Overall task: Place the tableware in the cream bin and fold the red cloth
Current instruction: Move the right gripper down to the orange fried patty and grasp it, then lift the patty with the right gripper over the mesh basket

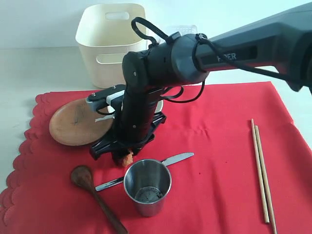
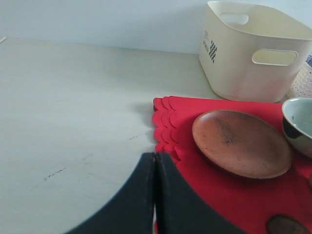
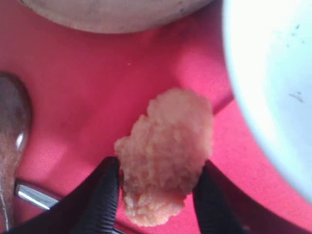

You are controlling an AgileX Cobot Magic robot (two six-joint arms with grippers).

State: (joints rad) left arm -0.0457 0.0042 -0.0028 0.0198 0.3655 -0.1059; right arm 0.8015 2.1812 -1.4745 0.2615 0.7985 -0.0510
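Observation:
The red cloth (image 1: 214,136) lies spread on the table. On it are a brown plate (image 1: 78,124), a steel cup (image 1: 147,187), a dark wooden spoon (image 1: 85,178), a metal knife (image 1: 178,158) and pale chopsticks (image 1: 261,170). The white bowl (image 2: 298,124) sits beside the plate, mostly hidden by my right arm in the exterior view. My right gripper (image 3: 156,195) is down on the cloth between plate and cup, its fingers pressed against both sides of an orange crumbly food piece (image 3: 165,156). My left gripper (image 2: 155,158) is shut and empty by the cloth's scalloped edge. The cream bin (image 1: 112,44) stands behind.
A white lattice basket (image 2: 303,80) stands to the right of the cream bin. It shows behind the right arm. Bare pale table (image 2: 73,107) stretches left of the cloth.

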